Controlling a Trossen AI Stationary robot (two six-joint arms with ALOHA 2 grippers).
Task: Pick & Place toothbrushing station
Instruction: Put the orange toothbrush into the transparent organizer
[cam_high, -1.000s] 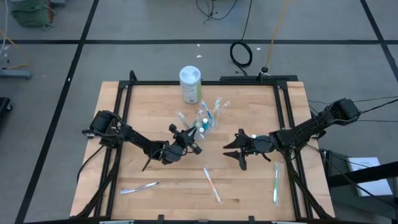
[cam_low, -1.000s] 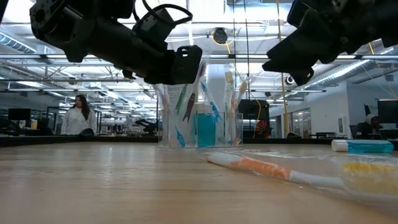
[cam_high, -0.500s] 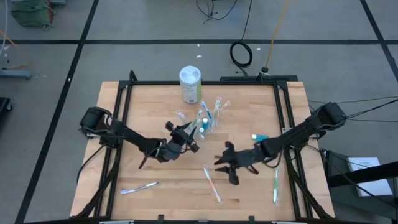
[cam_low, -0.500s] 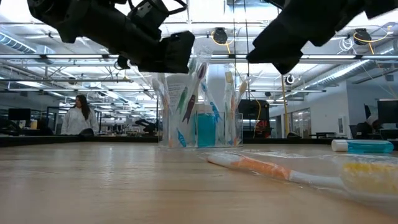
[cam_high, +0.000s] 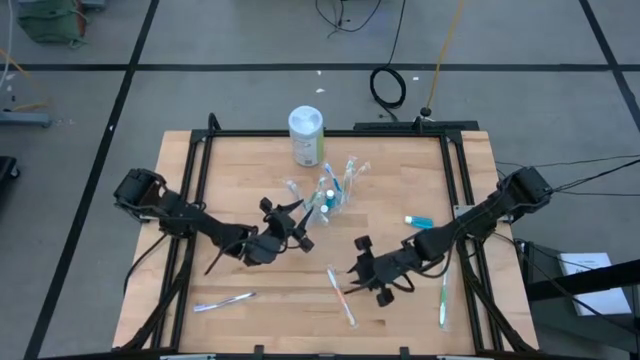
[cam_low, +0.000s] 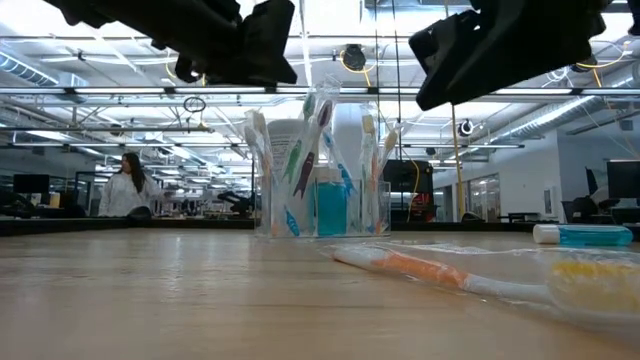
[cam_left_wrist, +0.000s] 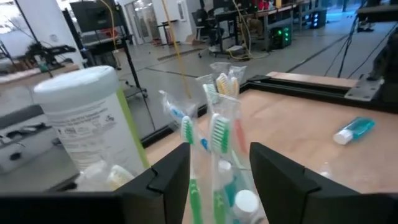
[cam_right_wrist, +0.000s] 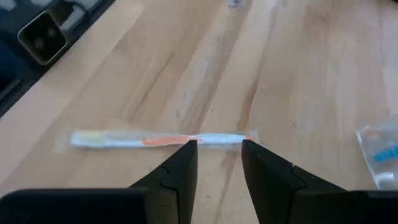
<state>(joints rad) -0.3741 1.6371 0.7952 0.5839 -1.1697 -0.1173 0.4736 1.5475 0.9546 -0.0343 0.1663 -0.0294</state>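
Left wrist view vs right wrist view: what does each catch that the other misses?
Only the left wrist view shows the heads of the wrapped toothbrushes in the clear cup, the white canister beside it and a teal toothpaste tube lying farther off. Only the right wrist view shows the orange-handled toothbrush lying flat, just ahead of the right claw. Both show the wooden table and an open claw, the left claw facing the cup.

The right jaws (cam_right_wrist: 217, 163) stand parted above the wooden bench (cam_right_wrist: 298, 74). Just beyond their tips lies a wrapped toothbrush (cam_right_wrist: 163, 139) with an orange handle, crosswise to them, its white end in line with the gap. The edge of a clear cup with a blue toothbrush handle in it shows off to one side. A dark camera block (cam_right_wrist: 42, 36) sits farther off.
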